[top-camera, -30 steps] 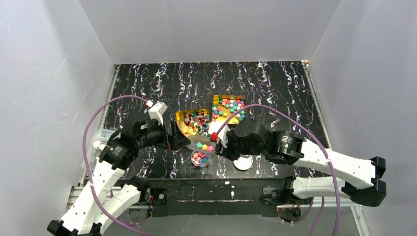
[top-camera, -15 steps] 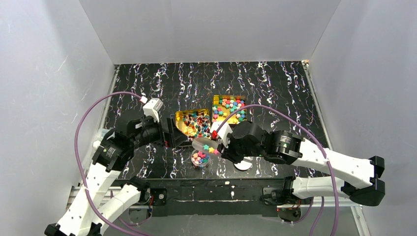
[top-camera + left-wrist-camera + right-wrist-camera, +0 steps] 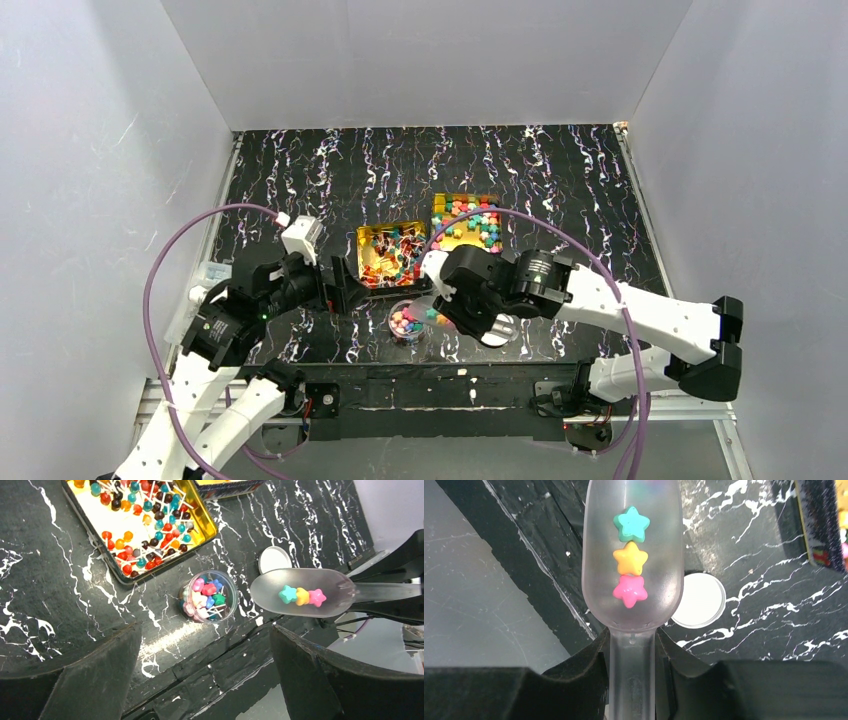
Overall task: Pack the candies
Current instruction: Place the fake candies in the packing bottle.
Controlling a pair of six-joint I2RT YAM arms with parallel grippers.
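Note:
My right gripper [image 3: 631,665] is shut on the handle of a clear plastic spoon [image 3: 632,555]. The spoon carries three star candies: teal [image 3: 631,523], yellow [image 3: 629,557] and pink [image 3: 629,590]. In the top view the spoon [image 3: 425,308] hovers just right of a small clear jar [image 3: 405,322] partly filled with candies. The left wrist view shows the jar [image 3: 208,596] and the loaded spoon [image 3: 302,592] beside it. My left gripper [image 3: 205,680] is open and empty, left of the jar [image 3: 340,285].
Two square gold tins of candies stand behind the jar, one [image 3: 392,250] with lollipops and one [image 3: 467,222] with star-shaped ones. A round white lid [image 3: 495,330] lies right of the jar, near the table's front edge [image 3: 225,650].
My right gripper has carried the loaded spoon from near the tins down towards the jar. My left arm has drawn back slightly to the left.

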